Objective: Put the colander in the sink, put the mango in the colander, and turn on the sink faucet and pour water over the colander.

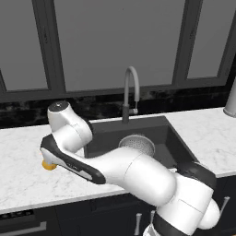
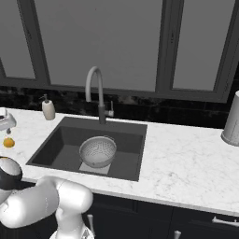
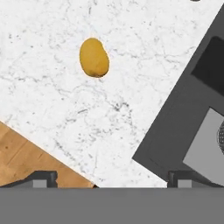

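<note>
The orange-yellow mango (image 3: 94, 57) lies on the white marble counter left of the sink, and it also peeks out under my forearm (image 1: 48, 165) and sits at the left edge (image 2: 9, 142). My gripper (image 3: 111, 179) hovers above the counter, open, its fingertips (image 3: 43, 178) wide apart with nothing between them; the mango lies ahead of them, untouched. The silvery colander (image 2: 97, 151) stands upright in the dark sink (image 2: 56, 144), on the lighter square, shown too in the left base view (image 1: 137, 144). Behind the basin rises the gooseneck faucet (image 2: 95, 91); no water runs.
A cream soap bottle (image 2: 48, 108) stands at the back left of the sink. A grey cylinder (image 2: 232, 120) stands at the far right of the counter. The counter's front edge and wooden floor (image 3: 22, 157) lie below the gripper.
</note>
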Motion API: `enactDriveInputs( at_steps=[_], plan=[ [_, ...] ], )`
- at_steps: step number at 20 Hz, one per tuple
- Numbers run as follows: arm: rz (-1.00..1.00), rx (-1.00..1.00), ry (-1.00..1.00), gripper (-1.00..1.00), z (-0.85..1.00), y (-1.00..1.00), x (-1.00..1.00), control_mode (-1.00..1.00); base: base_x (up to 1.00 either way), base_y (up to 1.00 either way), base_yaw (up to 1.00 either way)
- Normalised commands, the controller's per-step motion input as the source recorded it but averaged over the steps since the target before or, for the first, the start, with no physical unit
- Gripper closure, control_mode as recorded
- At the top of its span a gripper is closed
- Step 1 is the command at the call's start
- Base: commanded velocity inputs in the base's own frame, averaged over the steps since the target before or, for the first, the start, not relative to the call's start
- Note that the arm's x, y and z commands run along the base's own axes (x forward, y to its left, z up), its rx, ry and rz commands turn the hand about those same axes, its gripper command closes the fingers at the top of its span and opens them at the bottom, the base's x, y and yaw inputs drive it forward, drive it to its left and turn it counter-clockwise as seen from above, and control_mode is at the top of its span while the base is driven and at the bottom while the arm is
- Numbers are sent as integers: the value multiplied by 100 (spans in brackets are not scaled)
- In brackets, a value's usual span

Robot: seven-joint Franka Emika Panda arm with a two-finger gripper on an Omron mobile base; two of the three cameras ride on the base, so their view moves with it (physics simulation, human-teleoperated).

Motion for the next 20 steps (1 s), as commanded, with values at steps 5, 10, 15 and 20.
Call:
enactDriveInputs(
  at_steps=[5,10,15,20],
  plan=[
    [10,-4,10,-100,-37,30,52,-100,0,0,0],
    [16,-4,5,-100,-50,39,40,-100,0,0,0],
    [9,-8,0,-100,-44,33,39,-100,0,0,0],
    [3,-8,4,-100,-29,45,18,-100,0,0,0]
  ],
)
